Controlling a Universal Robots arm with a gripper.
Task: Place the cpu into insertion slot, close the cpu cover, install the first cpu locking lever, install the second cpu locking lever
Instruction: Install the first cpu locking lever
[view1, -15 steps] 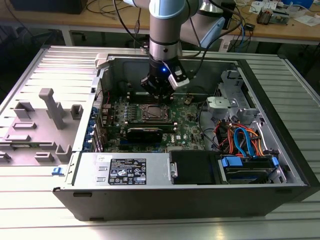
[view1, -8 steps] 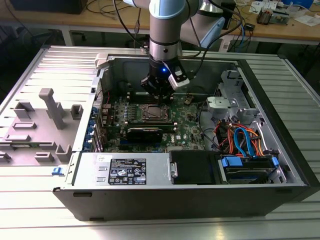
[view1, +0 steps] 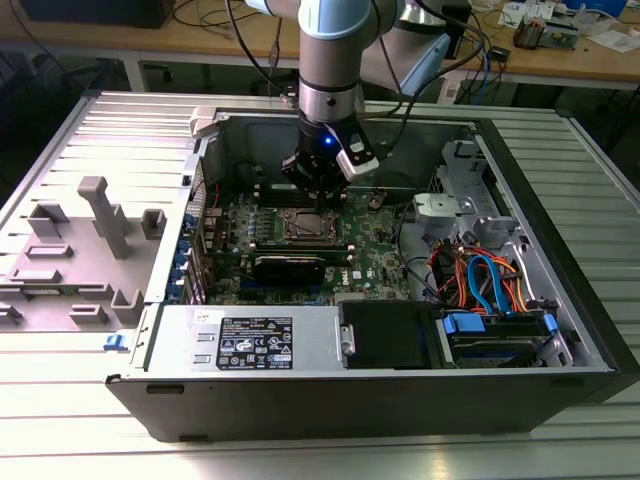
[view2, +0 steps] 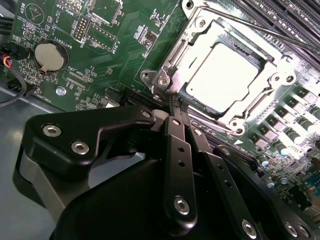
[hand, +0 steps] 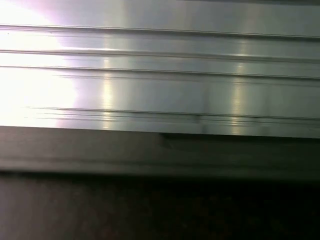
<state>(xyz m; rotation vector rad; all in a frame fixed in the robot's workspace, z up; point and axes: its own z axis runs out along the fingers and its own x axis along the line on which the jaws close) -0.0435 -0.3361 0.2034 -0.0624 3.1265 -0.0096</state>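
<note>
Inside the open case (view1: 560, 180), gripper (view2: 176, 102) hides socket edge (cpu (view2: 222, 77) seated).

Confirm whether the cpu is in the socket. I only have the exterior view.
Observer: Yes. In the second wrist view the cpu lies flat in the socket.
Operator: Cover?
Observer: The cpu cover is down around it, and the chip's top shows through its window.
Operator: Gripper?
Observer: The gripper has its fingers together, with the tips at a corner of the cover. I cannot tell whether they touch it.
</note>
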